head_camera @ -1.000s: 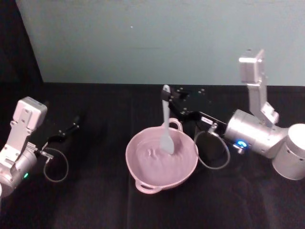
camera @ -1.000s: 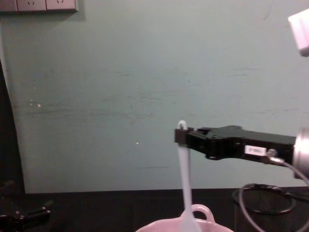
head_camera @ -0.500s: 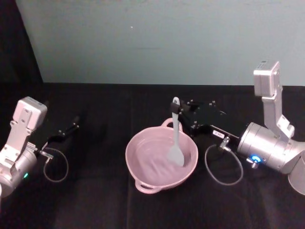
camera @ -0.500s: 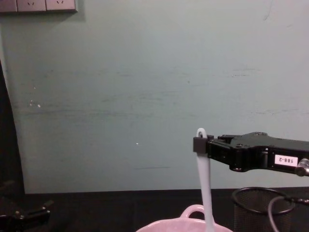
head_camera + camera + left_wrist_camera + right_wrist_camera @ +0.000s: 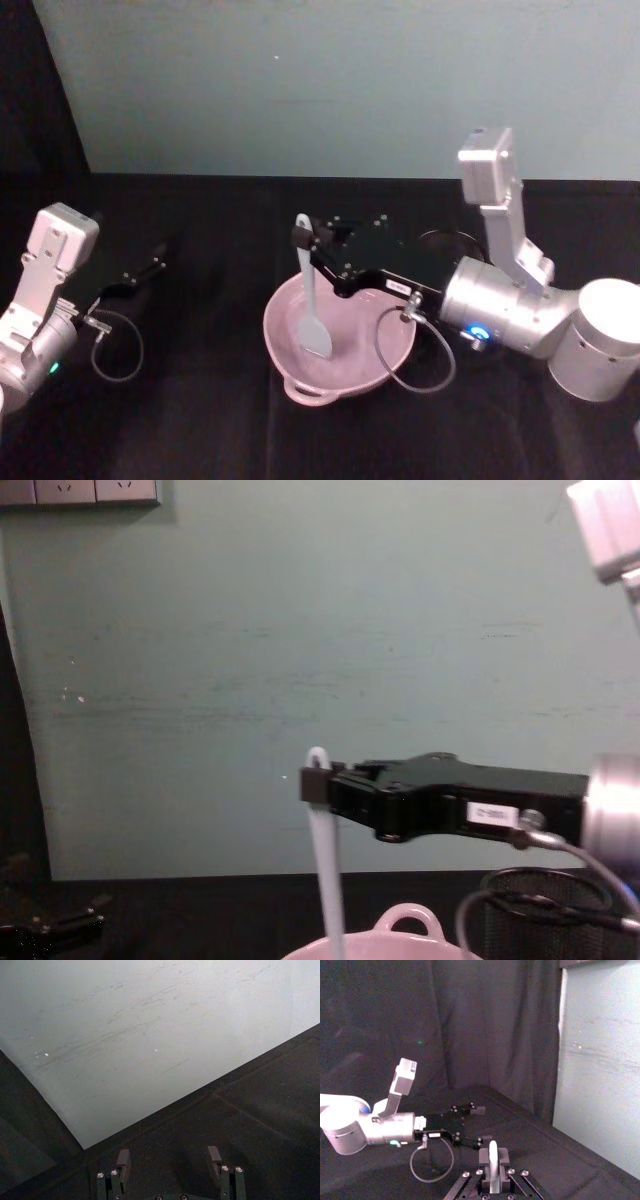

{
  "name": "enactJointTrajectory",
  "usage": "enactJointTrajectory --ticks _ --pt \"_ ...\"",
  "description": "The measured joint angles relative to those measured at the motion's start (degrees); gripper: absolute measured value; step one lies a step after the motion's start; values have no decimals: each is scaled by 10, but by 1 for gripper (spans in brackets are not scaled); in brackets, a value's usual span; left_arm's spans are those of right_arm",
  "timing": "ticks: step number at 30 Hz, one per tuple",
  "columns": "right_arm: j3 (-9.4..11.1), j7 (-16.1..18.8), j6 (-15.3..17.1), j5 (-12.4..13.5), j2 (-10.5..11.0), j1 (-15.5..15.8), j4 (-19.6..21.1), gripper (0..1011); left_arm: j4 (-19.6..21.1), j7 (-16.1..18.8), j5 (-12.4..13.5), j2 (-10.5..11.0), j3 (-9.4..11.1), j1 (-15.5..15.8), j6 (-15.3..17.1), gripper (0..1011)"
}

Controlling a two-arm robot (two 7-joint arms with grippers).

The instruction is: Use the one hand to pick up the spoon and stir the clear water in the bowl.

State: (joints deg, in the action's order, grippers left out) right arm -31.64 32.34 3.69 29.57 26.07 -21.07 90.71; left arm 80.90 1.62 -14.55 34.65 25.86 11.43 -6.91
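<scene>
The pale pink bowl sits on the black table at the centre, its loop handle showing in the chest view. My right gripper reaches over it from the right, shut on the upper handle of the pale spoon. The spoon hangs nearly upright, with its flat head down inside the left part of the bowl. The chest view shows the same grip on the spoon; in the right wrist view the handle end sticks out between the fingers. My left gripper rests parked at the far left, open.
A black wire-mesh cup stands to the right of the bowl, behind my right arm. A grey cable loop hangs from the right wrist over the bowl's right rim. A pale green wall closes off the back of the table.
My right gripper has swung left with the spoon. The spoon head went from the bowl's right side to its left side.
</scene>
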Motion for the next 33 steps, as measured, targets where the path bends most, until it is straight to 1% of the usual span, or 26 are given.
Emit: enactJointTrajectory --ticks 2,3,5,6,9,11,15,21,23,26,27,28,30,32,33 --pt "-4 3 -1 -2 -7 -9 -10 110 0 0 0 0 0 0 0 1005" --pt "-10 7 -4 -4 -16 -20 -25 110 0 0 0 0 0 0 0 1005" --pt "-13 11 -8 -5 -27 -32 -48 110 0 0 0 0 0 0 0 1005" --pt "-13 11 -8 -5 -27 -32 -48 110 0 0 0 0 0 0 0 1005" --pt "-13 15 -17 -1 -44 -49 -87 110 0 0 0 0 0 0 0 1005" --pt "-11 15 -21 -1 -49 -56 -104 110 0 0 0 0 0 0 0 1004" --pt "-4 11 -27 1 -52 -61 -118 110 0 0 0 0 0 0 0 1005" --pt "12 2 -30 3 -43 -54 -116 110 0 0 0 0 0 0 0 1005" --pt "21 -5 -29 3 -32 -45 -104 110 0 0 0 0 0 0 0 1005" --pt "27 -9 -26 3 -22 -36 -92 110 0 0 0 0 0 0 0 1005" --pt "31 -12 -24 3 -15 -30 -84 110 0 0 0 0 0 0 0 1005" --pt "31 -12 -24 3 -15 -30 -84 110 0 0 0 0 0 0 0 1005" --pt "37 -15 -18 4 -4 -16 -65 110 0 0 0 0 0 0 0 1005" --pt "38 -16 -13 5 1 -9 -56 110 0 0 0 0 0 0 0 1005" --pt "38 -18 -9 6 7 -1 -44 110 0 0 0 0 0 0 0 1005"
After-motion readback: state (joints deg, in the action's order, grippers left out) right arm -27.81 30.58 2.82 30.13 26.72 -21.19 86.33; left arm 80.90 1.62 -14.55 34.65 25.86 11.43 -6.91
